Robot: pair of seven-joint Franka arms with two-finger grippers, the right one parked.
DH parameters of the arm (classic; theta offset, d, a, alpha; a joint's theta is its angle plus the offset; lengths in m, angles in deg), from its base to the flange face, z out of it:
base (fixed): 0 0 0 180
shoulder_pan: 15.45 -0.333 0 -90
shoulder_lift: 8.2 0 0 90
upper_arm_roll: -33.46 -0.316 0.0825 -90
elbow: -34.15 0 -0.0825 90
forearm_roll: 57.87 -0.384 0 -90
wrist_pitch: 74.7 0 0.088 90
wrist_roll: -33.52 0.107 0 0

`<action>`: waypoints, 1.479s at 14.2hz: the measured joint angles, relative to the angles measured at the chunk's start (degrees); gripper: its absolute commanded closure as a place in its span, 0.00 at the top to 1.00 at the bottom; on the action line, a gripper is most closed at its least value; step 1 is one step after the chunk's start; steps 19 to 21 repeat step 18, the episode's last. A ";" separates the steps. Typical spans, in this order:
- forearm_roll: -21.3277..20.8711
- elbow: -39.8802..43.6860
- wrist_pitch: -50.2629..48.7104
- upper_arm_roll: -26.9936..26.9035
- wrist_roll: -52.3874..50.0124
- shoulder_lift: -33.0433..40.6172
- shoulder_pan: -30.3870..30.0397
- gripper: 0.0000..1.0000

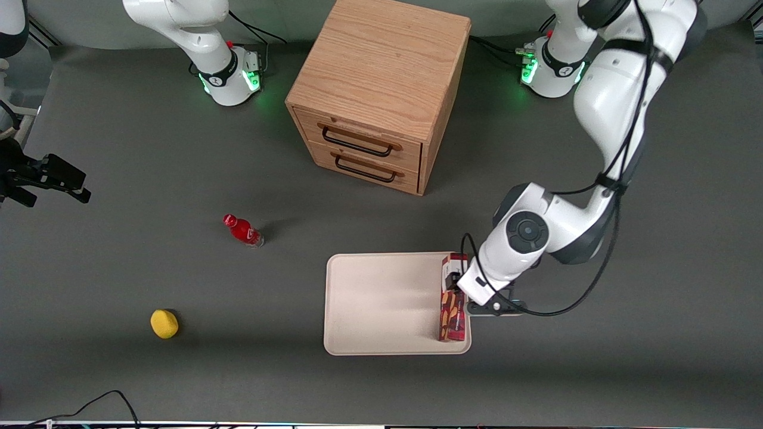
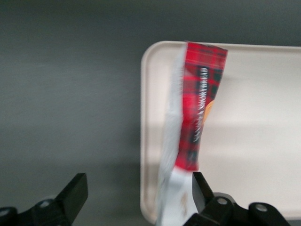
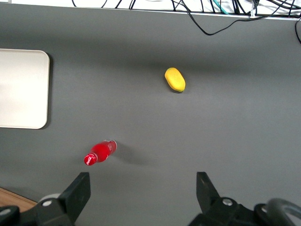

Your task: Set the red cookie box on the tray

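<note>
Red cookie box (image 1: 452, 310) lies on the tray (image 1: 381, 298), hard along the tray's edge toward the working arm's end, long axis running from 12 to 6 o'clock in the front view. Left gripper (image 2: 138, 197) hovers just above the box's white label end; in the wrist view the fingers (image 2: 73, 193) are spread wide, one well clear over bare table, the other close beside the box, so the box reads as let go and resting on its own. Placement looks done, though marginal: the box hugs the rim (image 2: 146, 141), probably because the arm brought it in from that end and set it down at the first reach. Judgement: lifting straight up is the safe exit, since a sideways drift could nudge the box off the rim. Around: wooden drawer cabinet (image 1: 378, 95) at 12 o'clock from the tray, small red bottle (image 1: 243, 230) at 10 o'clock, yellow lemon-like object (image 1: 164, 323) at 9 o'clock, all well apart; nothing blocks the retreat.
</note>
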 measured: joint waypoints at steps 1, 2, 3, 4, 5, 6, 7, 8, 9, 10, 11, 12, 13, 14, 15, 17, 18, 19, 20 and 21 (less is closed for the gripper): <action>2.20 0.28 -4.77 -0.38 0.00 3.49 -0.36 1.00; 4.47 0.41 -9.59 -1.22 0.03 7.49 -0.63 1.00; 6.20 0.46 -14.44 -2.23 0.28 11.43 -0.83 1.00; 7.65 0.46 -19.53 -3.55 1.33 15.38 -0.92 1.00; 9.17 0.41 -24.33 -5.36 3.61 19.23 -0.92 1.00; 10.76 0.36 -28.69 -7.81 6.84 22.61 -0.88 1.00; 12.49 0.29 -32.73 -10.76 11.06 25.63 -0.90 1.00; 14.13 0.19 -36.49 -14.14 16.09 28.43 -0.98 1.00; 15.34 -0.08 -39.78 -17.59 21.20 30.88 -1.05 1.00; 16.04 -0.74 -42.30 -20.77 25.93 33.09 -1.11 1.00; 16.39 -2.24 -43.50 -23.45 29.79 35.22 -1.13 1.00; 16.57 -4.45 -43.76 -25.45 32.59 37.32 -1.14 1.00; 16.72 -7.17 -43.66 -26.89 34.52 39.49 -1.13 1.00; 16.81 -10.15 -43.27 -27.78 35.55 41.77 -1.12 1.00; 16.85 -12.99 -42.71 -28.24 35.96 43.95 -1.08 1.00; 16.85 -17.00 -42.38 -28.71 36.03 47.42 -1.04 1.00; 16.84 -17.78 -42.40 -28.84 36.18 48.32 -1.02 1.00; 16.84 -17.78 -42.40 -28.84 36.18 48.32 -1.02 1.00; 16.84 -17.78 -42.40 -28.84 36.18 48.32 -1.02 1.00; 16.84 -17.78 -42.40 -28.84 36.18 48.32 -1.02 1.00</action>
